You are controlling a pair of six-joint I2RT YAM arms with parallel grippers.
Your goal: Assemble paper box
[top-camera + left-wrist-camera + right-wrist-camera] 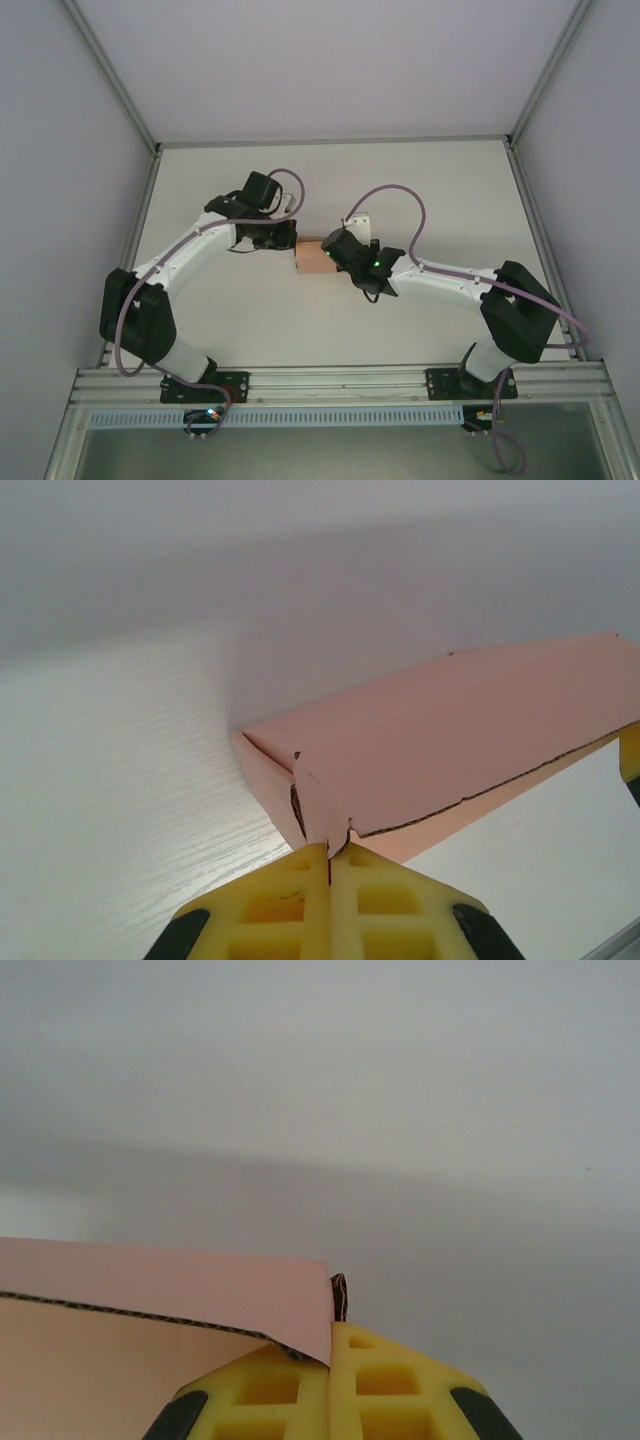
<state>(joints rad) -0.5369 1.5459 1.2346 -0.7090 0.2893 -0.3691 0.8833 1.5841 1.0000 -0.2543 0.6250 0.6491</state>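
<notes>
From the near edge the two arms reach inward and meet over the middle of the bench. The box sits between them, partly folded into a low, still open pink shape rather than a flat sheet.

The left gripper is closed, its yellow fingers pinching a small corner flap at the box's left end. The right gripper is closed too, nipping the card edge at the opposite end, where a dark-edged tab stands just above the fingertips. Whether the box rests on the bench or hangs just clear of it is not clear.

The step in hand looks like a late one: seating the end flaps, or steadying the part-folded box from both ends. The next move probably calls for one gripper to hold firm while the other eases off its flap. A sideways tug could pull the thin card further open. Beyond the box the bench runs bare to the far wall.
</notes>
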